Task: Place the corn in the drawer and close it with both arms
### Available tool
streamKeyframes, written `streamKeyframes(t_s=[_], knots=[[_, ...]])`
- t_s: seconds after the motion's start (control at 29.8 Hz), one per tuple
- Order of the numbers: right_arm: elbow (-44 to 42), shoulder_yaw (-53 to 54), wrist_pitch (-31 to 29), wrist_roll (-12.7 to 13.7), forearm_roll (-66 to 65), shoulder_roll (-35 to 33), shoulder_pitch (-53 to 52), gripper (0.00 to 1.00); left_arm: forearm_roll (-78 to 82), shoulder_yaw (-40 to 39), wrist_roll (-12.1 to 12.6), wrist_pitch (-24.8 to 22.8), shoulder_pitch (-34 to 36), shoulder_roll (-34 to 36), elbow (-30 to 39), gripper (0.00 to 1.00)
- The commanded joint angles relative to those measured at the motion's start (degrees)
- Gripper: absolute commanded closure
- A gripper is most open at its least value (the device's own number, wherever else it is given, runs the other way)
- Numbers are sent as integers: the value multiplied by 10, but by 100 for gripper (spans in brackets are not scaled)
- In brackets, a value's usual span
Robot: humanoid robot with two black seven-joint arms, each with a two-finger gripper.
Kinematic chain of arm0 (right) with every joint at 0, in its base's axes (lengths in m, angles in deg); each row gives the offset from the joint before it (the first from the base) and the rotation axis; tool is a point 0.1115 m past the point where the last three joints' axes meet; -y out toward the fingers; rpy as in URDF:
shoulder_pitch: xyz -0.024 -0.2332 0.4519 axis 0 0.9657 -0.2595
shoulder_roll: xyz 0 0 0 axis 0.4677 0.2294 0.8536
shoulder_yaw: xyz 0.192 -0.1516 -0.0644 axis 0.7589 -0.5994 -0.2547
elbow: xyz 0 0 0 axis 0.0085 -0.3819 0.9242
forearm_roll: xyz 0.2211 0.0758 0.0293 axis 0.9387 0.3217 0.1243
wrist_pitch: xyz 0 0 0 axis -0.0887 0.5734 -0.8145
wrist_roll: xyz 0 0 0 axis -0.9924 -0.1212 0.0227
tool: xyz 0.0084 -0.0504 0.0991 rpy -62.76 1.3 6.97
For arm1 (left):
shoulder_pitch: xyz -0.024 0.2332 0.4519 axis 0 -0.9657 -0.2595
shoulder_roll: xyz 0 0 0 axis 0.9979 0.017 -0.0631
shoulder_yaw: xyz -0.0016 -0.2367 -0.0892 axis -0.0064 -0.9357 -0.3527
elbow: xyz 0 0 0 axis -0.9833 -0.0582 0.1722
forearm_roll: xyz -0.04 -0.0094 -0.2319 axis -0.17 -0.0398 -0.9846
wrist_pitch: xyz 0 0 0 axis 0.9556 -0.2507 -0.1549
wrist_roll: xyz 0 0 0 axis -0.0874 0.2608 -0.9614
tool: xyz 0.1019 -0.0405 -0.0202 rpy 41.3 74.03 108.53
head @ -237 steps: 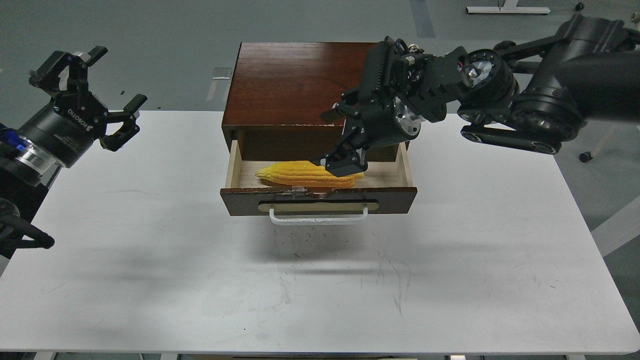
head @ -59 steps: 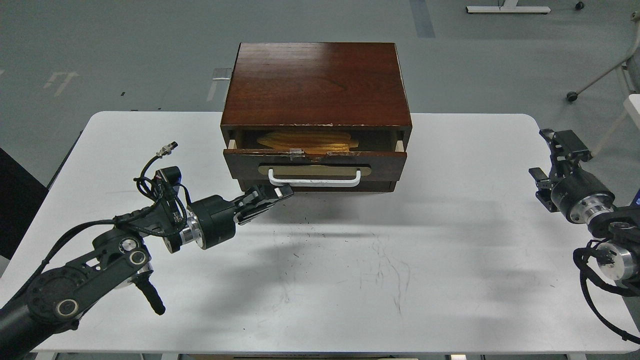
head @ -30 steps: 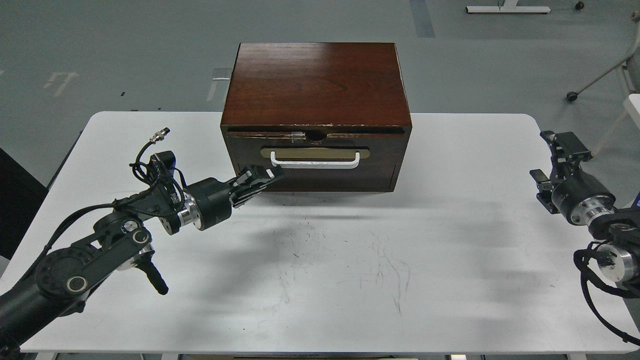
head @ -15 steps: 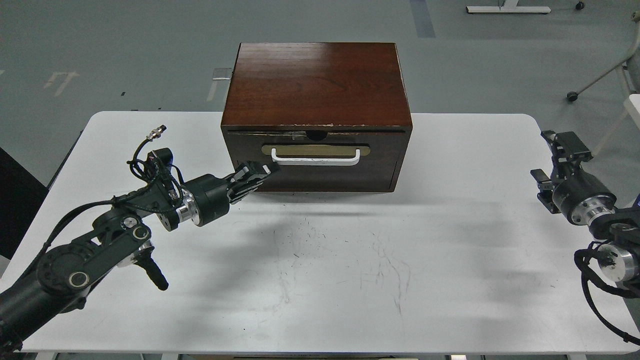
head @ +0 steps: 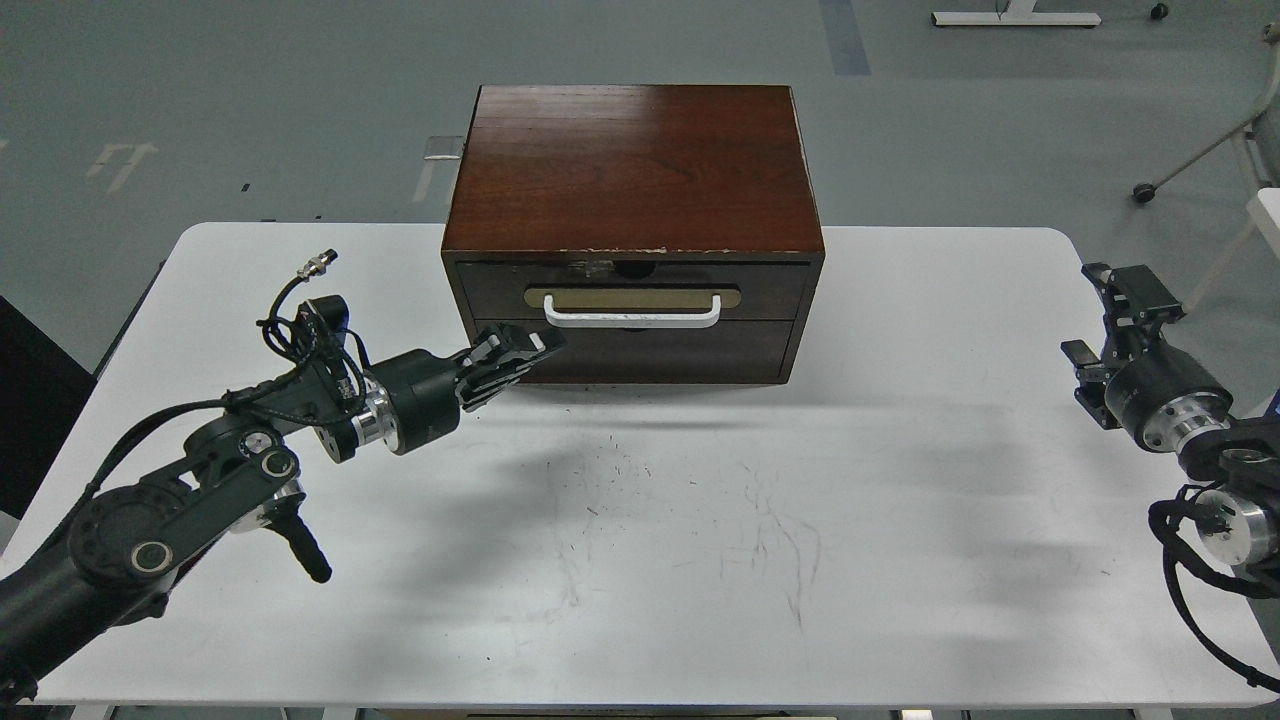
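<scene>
Drawer (head: 632,290) flush shut; my left gripper (head: 527,351) jaws together beside it, right gripper (head: 1110,318) jaws apart.

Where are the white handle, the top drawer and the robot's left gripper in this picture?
white handle (head: 632,319): head view, middle of the bar.
drawer (head: 775,290): head view, right part of its dark front.
left gripper (head: 530,349): head view, between its fingertips.
</scene>
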Motion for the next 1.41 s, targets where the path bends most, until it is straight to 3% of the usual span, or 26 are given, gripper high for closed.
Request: streamKeyframes(t_s=[0.0, 0.1, 0.17, 0.2, 0.27, 0.3, 0.34, 0.5, 0.67, 0.84, 1.37], knots=[[0, 0, 0, 0, 0, 0, 0, 1, -17, -1, -32, -59, -18, 41, 32, 100], [1, 0, 0, 0, 0, 0, 0, 1, -48, -7, -51, -82, -20, 65, 52, 97], [1, 3, 0, 0, 0, 0, 0, 1, -131, -10, -72, -82, -20, 106, 73, 62], [1, 5, 0, 0, 0, 0, 0, 1, -156, -12, -76, -82, -20, 116, 77, 52], [1, 10, -1, 0, 0, 1, 0, 1, -253, -28, -85, -82, -18, 149, 83, 11], [1, 10, -1, 0, 0, 1, 0, 1, -253, -28, -85, -82, -18, 149, 83, 11], [1, 13, -1, 0, 1, 2, 0, 1, -289, -45, -85, -82, -19, 157, 82, 2], [2, 30, -1, 0, 0, 13, 0, 0, -375, -118, -87, -82, -20, 164, 72, 1], [2, 44, -1, 0, 0, 28, 0, 0, -424, -123, -90, -82, -21, 177, 51, 1], [3, 75, -1, 0, 1, 46, 0, 1, -503, -123, -84, -82, -65, 181, 16, 2], [5, 107, -2, 0, 2, 103, 15, 0, -501, -123, -84, -82, -114, 161, -34, 1]])
